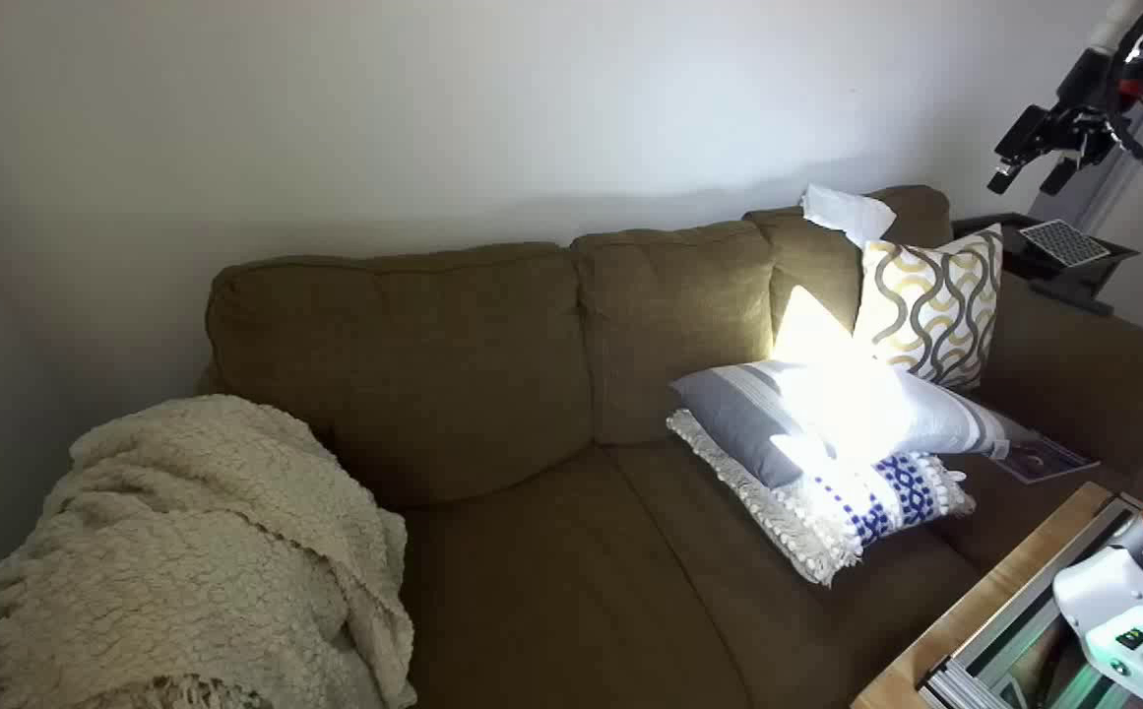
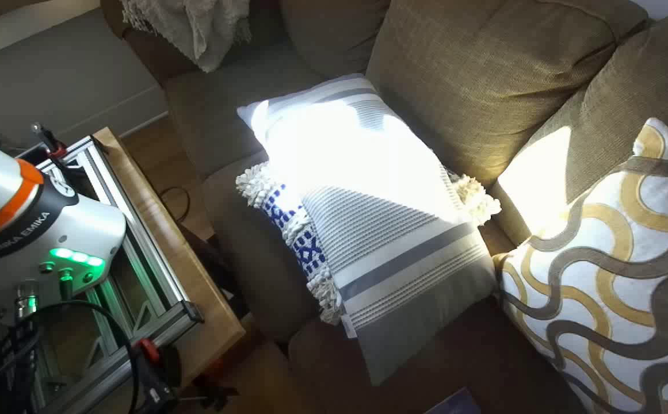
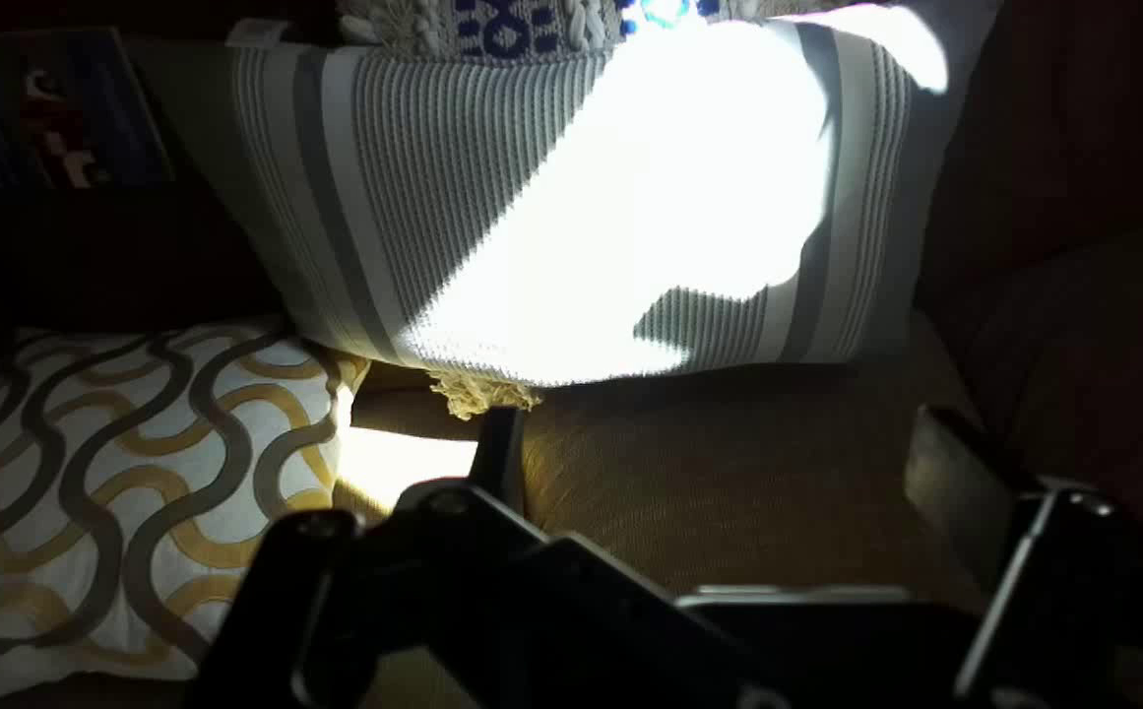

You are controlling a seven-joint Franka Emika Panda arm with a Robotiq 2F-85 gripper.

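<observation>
My gripper [image 3: 716, 443] stands open in the wrist view, its fingers wide apart with nothing between them. In an exterior view the gripper [image 1: 1030, 179] hangs high at the right, apart from the sofa. Below lies a grey-and-white striped pillow [image 2: 403, 230], partly washed out by a bright patch of light. It rests on a fringed white pillow with blue stitching [image 1: 871, 512], mostly hidden under it. A pillow with grey and gold waves [image 3: 138, 483] leans against the sofa back beside them. A crumpled white cloth or paper [image 1: 845, 213] lies on top of the backrest.
The brown sofa [image 1: 413, 364] runs along the wall, with a fleecy cream blanket [image 1: 226, 551] over its far end. A printed booklet [image 3: 54, 108] lies on the seat. A wood-topped stand [image 2: 207, 299] carries the robot base. A dark tray [image 1: 1103, 266] sits by the sofa arm.
</observation>
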